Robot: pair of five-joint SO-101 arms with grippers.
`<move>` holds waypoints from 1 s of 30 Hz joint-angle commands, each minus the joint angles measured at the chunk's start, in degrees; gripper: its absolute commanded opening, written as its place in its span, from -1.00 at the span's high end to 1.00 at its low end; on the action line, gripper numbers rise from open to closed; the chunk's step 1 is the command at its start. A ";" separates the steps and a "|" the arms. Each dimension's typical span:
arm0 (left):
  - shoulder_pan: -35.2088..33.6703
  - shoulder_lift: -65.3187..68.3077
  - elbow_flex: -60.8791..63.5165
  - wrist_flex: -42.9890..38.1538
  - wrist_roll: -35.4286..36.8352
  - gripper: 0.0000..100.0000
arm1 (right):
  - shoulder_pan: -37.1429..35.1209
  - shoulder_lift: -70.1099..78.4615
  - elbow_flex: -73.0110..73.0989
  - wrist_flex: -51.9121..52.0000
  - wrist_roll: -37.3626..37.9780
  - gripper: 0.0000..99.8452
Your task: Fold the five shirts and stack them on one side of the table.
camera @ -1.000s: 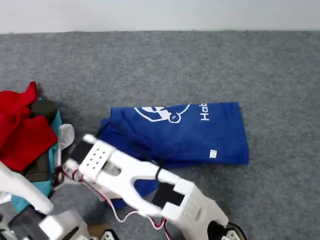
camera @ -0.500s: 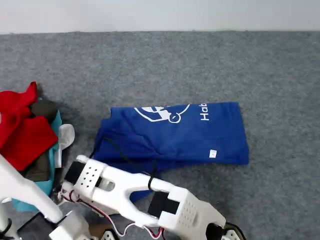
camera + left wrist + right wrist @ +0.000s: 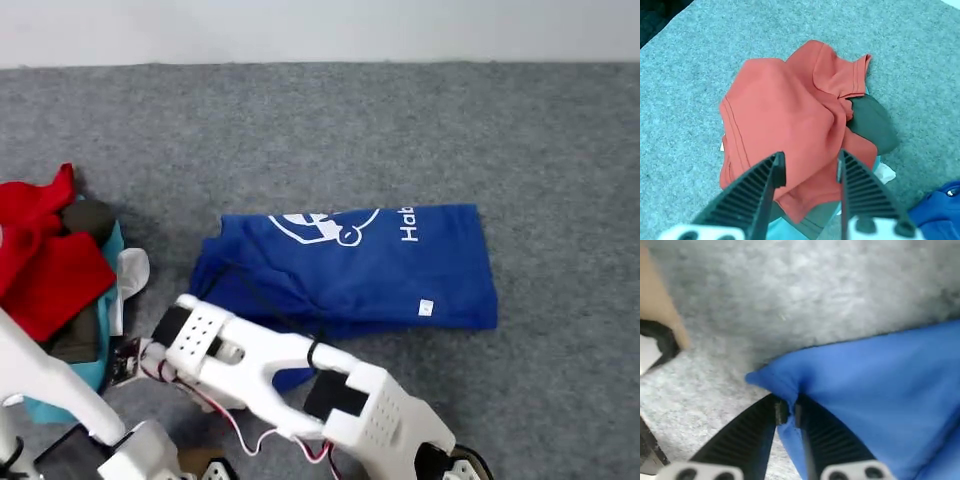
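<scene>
A blue shirt [image 3: 380, 265] with white print lies partly folded in the middle of the grey table. My right arm [image 3: 260, 360] stretches across its near left part. In the right wrist view my right gripper [image 3: 787, 412] is shut on a pinched corner of the blue shirt [image 3: 880, 390], low over the carpet. A heap of shirts sits at the left, with a red shirt [image 3: 40, 260] on top and dark, teal and white cloth beneath. My left gripper [image 3: 810, 167] hangs open above the red shirt [image 3: 785, 120], holding nothing.
The left arm [image 3: 50, 385] rises at the near left corner beside the heap. The grey carpeted table [image 3: 400, 130] stretches bare behind and to the right of the blue shirt. A tan and black object [image 3: 655, 325] sits at the table edge.
The right arm dipped toward the near edge, then came down and slightly right, shifting the blue shirt's left edge. The left arm barely moved at the near left.
</scene>
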 commanded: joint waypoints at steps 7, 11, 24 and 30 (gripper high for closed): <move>0.53 -1.67 0.13 -0.70 0.62 0.65 | 4.70 -9.98 -1.93 2.77 6.07 0.98; 0.53 -1.67 0.13 -0.70 0.62 0.65 | 7.87 -13.67 -2.90 2.33 7.65 0.98; 0.62 -1.58 2.07 -0.70 0.62 0.65 | 17.19 -15.25 -12.92 -2.86 15.65 0.98; 0.62 -1.85 4.79 -2.73 0.62 0.65 | 17.89 -12.35 -13.19 -7.52 17.32 0.98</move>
